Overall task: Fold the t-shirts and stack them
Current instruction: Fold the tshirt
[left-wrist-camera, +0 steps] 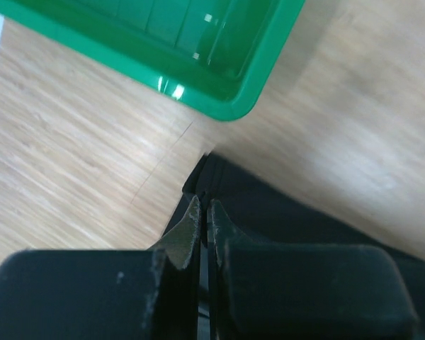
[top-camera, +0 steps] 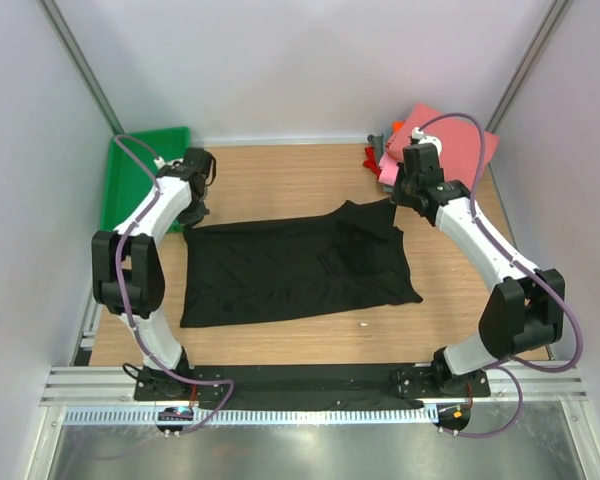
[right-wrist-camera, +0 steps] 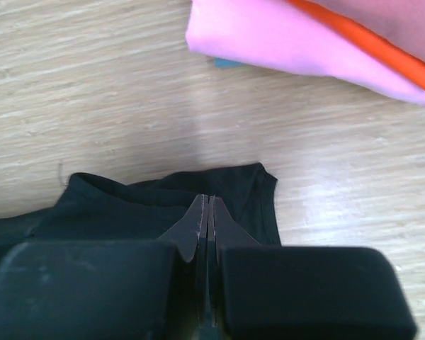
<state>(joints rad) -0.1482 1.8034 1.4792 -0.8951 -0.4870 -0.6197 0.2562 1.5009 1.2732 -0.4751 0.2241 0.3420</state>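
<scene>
A plain black t-shirt [top-camera: 290, 270] lies spread across the middle of the wooden table, with a fold bunched towards its right side. My left gripper [top-camera: 193, 212] is raised above the table at its far left corner, jaws shut on the black cloth [left-wrist-camera: 283, 212] in the left wrist view [left-wrist-camera: 203, 205]. My right gripper [top-camera: 400, 195] is at the far right sleeve, jaws shut on the cloth [right-wrist-camera: 127, 205] in the right wrist view [right-wrist-camera: 208, 202]. Folded shirts in salmon-pink, pink and red [top-camera: 450, 145] are stacked at the far right corner. The pink one [right-wrist-camera: 283, 39] and an orange one [right-wrist-camera: 368, 42] show just beyond the right fingers.
A green plastic tray [top-camera: 145, 175] stands at the far left, its corner [left-wrist-camera: 219, 64] close beyond the left gripper. Grey walls enclose the table on three sides. The arm bases sit on a black rail at the near edge.
</scene>
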